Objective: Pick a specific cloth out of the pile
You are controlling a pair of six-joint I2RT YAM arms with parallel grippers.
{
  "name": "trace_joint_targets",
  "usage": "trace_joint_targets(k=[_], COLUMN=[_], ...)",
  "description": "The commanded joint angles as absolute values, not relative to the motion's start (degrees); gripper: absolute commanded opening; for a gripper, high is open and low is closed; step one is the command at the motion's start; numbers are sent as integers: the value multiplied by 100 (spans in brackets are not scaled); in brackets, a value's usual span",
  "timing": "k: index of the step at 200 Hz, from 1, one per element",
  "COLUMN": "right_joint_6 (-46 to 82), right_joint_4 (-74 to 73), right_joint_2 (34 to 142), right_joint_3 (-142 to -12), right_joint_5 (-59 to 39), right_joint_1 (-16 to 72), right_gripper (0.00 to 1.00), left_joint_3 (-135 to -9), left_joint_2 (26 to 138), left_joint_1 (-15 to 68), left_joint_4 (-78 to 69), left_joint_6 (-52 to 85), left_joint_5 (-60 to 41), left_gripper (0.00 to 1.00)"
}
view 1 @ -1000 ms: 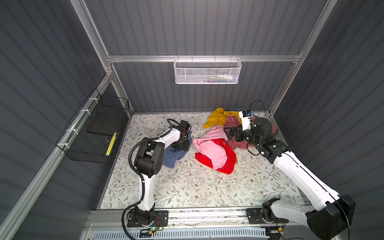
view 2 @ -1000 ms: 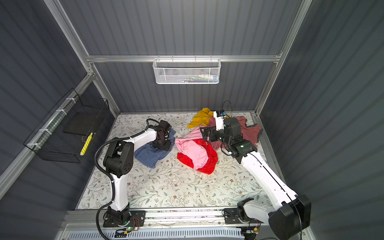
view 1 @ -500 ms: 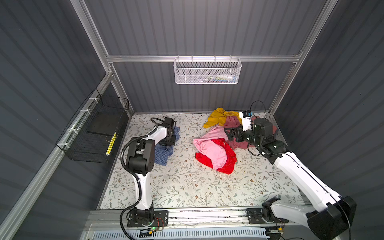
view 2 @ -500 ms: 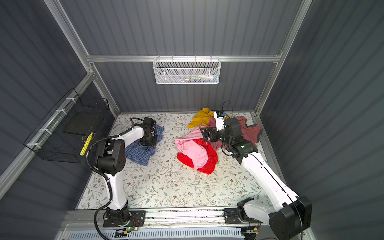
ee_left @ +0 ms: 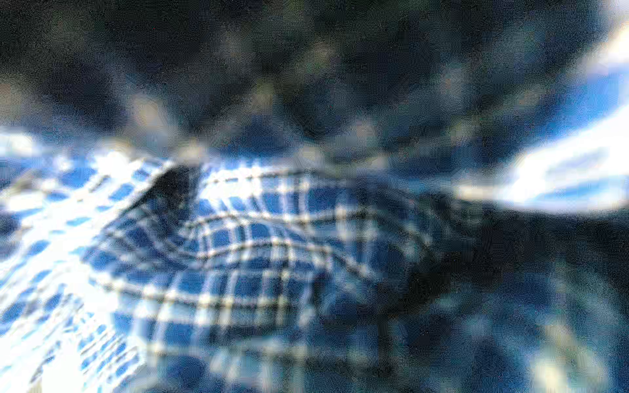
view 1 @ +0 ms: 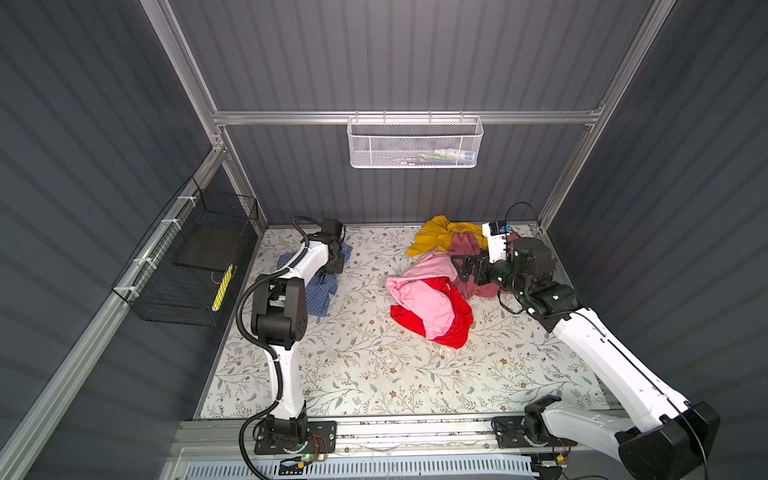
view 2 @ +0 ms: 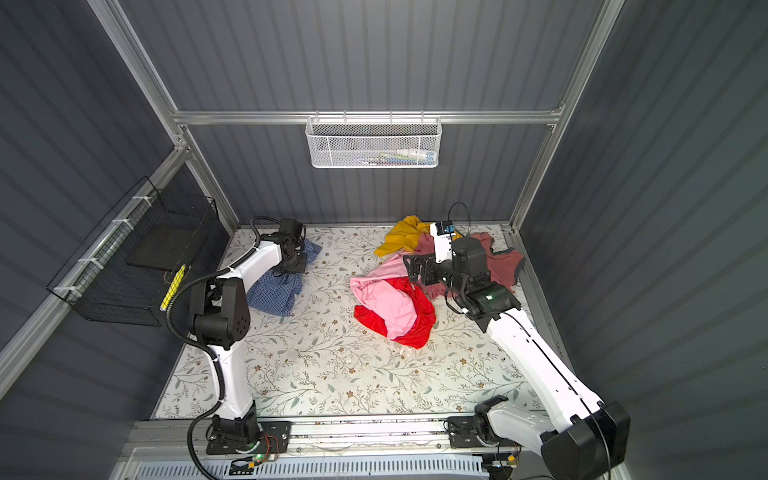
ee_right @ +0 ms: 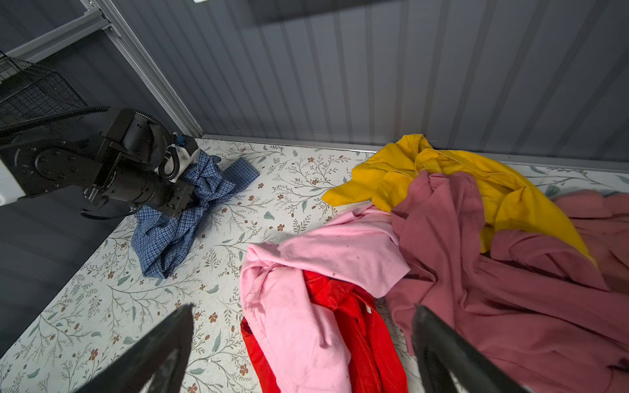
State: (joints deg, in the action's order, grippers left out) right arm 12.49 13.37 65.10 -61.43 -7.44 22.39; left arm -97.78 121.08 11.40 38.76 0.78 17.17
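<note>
**Top views.** Blue-and-white small-checked woven shirt lies far-left on floral-print table, well apart from pile of yellow, pink, red & dusty-rose garments right of centre. L gripper is clamped on bunched shirt fabric, and its arm hides part of the shirt. R gripper hangs above the pile w/ jaws wide, holding nothing. Black wire basket on left wall; white mesh basket on back rail.

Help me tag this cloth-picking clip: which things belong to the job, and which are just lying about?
Job:
blue and white checked woven shirt, clamped in the left gripper
heap of yellow, pink, red and dusty-rose garments
right gripper, fingers open over that heap

Lying about:
white mesh hanging basket
black wire hanging basket
</note>
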Motion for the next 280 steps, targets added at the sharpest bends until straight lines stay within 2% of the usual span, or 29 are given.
trace_joint_targets(k=[1, 57, 134, 179, 190, 203, 216, 226, 234, 258, 280], right_joint_6=[1170, 1171, 1108, 1143, 1143, 1145, 1135, 1129, 1119, 1075, 984], right_joint_4=[1306, 1364, 1474, 1428, 1416, 1419, 1422, 1422, 1421, 1424, 1468], right_joint_2=[6444, 6445, 6443, 6483, 6508, 6536, 6543, 6537, 6525, 6504, 6485], right_joint_3=[-6060, -6089, -6099, -6028, -6038, -6062, -6067, -6064, -6064, -6029, -6025], right_joint_5=[-618, -606, -554, -571, -580, -598, -596, -596, -589, -546, -463], right_joint_1=[2259, 2258, 2258, 2259, 2256, 2252, 2259, 2259, 2259, 2259, 2250], right_gripper=[99, 99, 99, 99, 99, 99, 99, 99, 99, 99, 99], left_joint_3=[-9897, -9804, -9302, -9356, -9372, -9378, -9370, -9356, -9339, -9221, -9169], left_joint_2=[12627, 12873, 12473, 12341, 12331, 12301, 12262, 12212, 12155, 11904, 11634], left_joint_1=[1127, 1128, 1009, 869, 870, 868, 869, 870, 869, 868, 870], left_joint_4=[3780, 3489, 3509, 3528, 3452, 3425, 3397, 3354, 3297, 3043, 2903], left_joint_6=[-590, -2355, -3881, -3923, -3694, -3618, -3568, -3535, -3482, -3342, -3246], left_joint_5=[1665, 1268, 298, 58, 134, 132, 182, 246, 327, 530, 532], left_gripper=[0, 0, 0, 0, 6, 25, 36, 55, 66, 84, 95])
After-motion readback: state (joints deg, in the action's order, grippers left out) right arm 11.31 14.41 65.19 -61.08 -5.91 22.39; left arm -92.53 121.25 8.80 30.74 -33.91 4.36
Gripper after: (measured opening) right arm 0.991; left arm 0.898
